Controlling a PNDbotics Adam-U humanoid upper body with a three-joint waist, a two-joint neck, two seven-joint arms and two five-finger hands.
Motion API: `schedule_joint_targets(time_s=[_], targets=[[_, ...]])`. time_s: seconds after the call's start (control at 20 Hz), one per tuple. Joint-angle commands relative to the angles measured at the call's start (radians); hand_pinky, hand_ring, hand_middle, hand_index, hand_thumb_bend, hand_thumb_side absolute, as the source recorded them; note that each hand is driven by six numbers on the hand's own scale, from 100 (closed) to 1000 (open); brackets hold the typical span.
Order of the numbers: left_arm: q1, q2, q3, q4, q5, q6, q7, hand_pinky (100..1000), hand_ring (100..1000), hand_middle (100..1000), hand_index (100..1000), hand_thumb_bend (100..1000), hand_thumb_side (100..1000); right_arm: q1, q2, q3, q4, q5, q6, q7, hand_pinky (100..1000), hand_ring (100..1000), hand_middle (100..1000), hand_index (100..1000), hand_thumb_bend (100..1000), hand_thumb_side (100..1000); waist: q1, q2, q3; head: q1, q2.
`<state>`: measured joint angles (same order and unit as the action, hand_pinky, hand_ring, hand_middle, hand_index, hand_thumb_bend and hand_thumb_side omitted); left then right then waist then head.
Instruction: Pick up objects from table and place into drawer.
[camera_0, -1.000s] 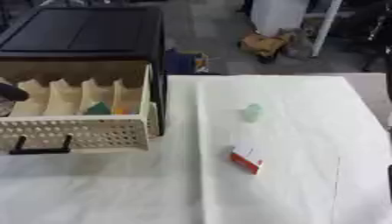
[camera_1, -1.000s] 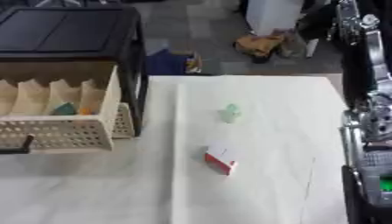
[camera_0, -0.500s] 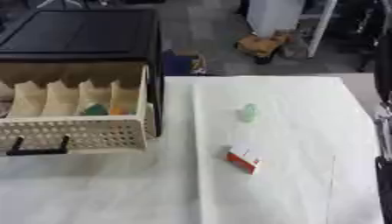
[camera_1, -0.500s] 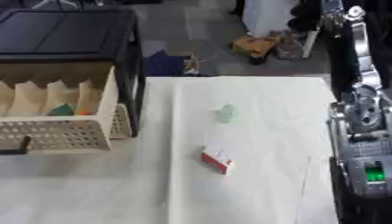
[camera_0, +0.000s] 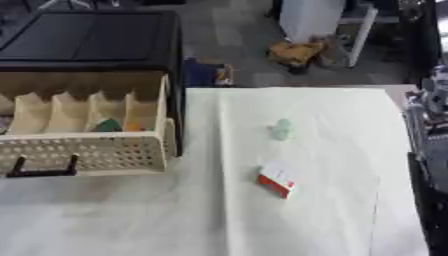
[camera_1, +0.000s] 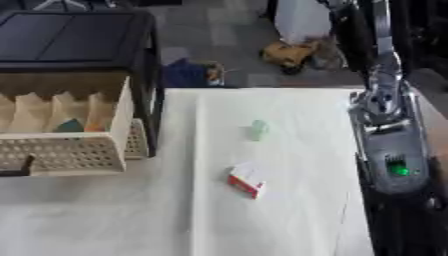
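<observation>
Now right arm (camera_1: 389, 150) along right desk edge, hand unseen, state cannot tell. Reach red-white box (camera_0: 277, 179) mid-desk, pinch across narrow sides, carry to open drawer (camera_0: 83, 150) at left edge.

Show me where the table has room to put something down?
The big bare patch is the near part of the white table, in front of the open drawer and beside the red and white box. The strip between drawer and box is free too. It is crowded at the right edge, where the robot's right arm stands, well to the right of the pale green thing.

Open drawer (camera_0: 87, 150), pale green object (camera_0: 282, 129), red-and-white box (camera_0: 277, 180) on table (camera_0: 175, 215).
</observation>
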<state>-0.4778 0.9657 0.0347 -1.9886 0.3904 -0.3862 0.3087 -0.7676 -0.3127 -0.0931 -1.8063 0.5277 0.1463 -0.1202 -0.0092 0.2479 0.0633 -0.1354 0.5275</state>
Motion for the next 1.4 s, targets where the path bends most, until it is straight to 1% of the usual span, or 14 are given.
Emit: schedule_joint_targets(time_s=[0.05,0.1,0.2,0.25,0.3,0.35,0.4,0.5,0.6,0.75,0.9,1.05,1.2,1.4], targets=[[0.005,-0.005,0.012,-0.011,0.023,-0.012,0.01,165,226,355,889,100,967,-0.05,-0.044,0.022,0.062,0.099,0.007,-0.003,677,652,609,847,378,1000,0.002,-0.023,0.003,-0.006,0.008],[0.01,-0.016,0.015,-0.011,0.027,-0.017,0.012,228,297,402,879,100,935,-0.064,-0.052,0.03,0.089,0.132,0.011,0.004,685,665,622,847,366,1000,0.001,-0.024,0.004,-0.008,0.009],[0.021,-0.04,0.02,-0.011,0.03,-0.032,0.012,307,381,454,878,100,884,-0.093,-0.072,0.047,0.146,0.195,0.016,0.031,699,685,646,851,385,1000,0.0,-0.026,0.005,-0.01,0.011],[0.027,-0.051,0.02,-0.011,0.031,-0.04,0.007,314,388,458,878,100,882,-0.106,-0.08,0.055,0.172,0.223,0.015,0.047,700,687,648,852,387,1000,0.0,-0.028,0.005,-0.009,0.012],[0.033,-0.064,0.021,-0.011,0.032,-0.049,0.001,383,455,493,871,100,868,-0.118,-0.089,0.064,0.199,0.248,0.012,0.068,708,701,668,860,415,1000,-0.001,-0.029,0.005,-0.01,0.014],[0.039,-0.077,0.022,-0.011,0.032,-0.058,-0.004,392,462,498,871,100,866,-0.131,-0.097,0.072,0.226,0.271,0.008,0.09,708,703,671,862,419,1000,-0.001,-0.029,0.005,-0.01,0.014],[0.046,-0.088,0.023,-0.011,0.031,-0.067,-0.008,459,517,537,874,100,858,-0.141,-0.105,0.078,0.249,0.291,0.003,0.11,718,716,690,869,442,1000,-0.001,-0.03,0.005,-0.011,0.015],[0.062,-0.111,0.022,-0.011,0.02,-0.077,-0.021,522,562,583,879,100,867,-0.163,-0.12,0.091,0.296,0.327,-0.01,0.145,722,726,701,870,469,1000,-0.002,-0.032,0.004,-0.012,0.016],[0.073,-0.135,0.018,-0.011,0.008,-0.078,-0.037,538,574,596,878,100,874,-0.184,-0.131,0.102,0.338,0.357,-0.024,0.168,729,739,709,870,503,1000,-0.003,-0.035,0.003,-0.014,0.018],[0.087,-0.178,0.007,-0.011,-0.004,-0.063,-0.064,538,575,602,875,100,889,-0.219,-0.145,0.127,0.414,0.4,-0.046,0.211,739,752,719,878,546,1000,-0.006,-0.04,0.002,-0.017,0.021],[0.104,-0.22,-0.006,-0.011,-0.014,-0.027,-0.104,536,568,602,867,100,922,-0.257,-0.158,0.154,0.495,0.441,-0.075,0.257,752,769,735,892,603,1000,-0.01,-0.044,0.0,-0.019,0.021],[0.118,-0.259,-0.01,-0.011,-0.02,0.013,-0.141,533,564,601,860,100,946,-0.288,-0.171,0.177,0.569,0.462,-0.102,0.298,759,781,745,909,634,1000,-0.015,-0.047,-0.003,-0.019,0.02],[0.134,-0.291,-0.011,-0.011,-0.026,0.052,-0.166,528,557,600,853,100,976,-0.308,-0.184,0.196,0.628,0.465,-0.124,0.336,759,782,748,921,661,1000,-0.019,-0.049,-0.006,-0.02,0.018],[0.15,-0.325,-0.012,-0.011,-0.034,0.098,-0.192,524,550,598,847,100,1000,-0.322,-0.207,0.215,0.683,0.421,-0.142,0.381,769,787,752,926,683,1000,-0.025,-0.052,-0.011,-0.018,0.018]])
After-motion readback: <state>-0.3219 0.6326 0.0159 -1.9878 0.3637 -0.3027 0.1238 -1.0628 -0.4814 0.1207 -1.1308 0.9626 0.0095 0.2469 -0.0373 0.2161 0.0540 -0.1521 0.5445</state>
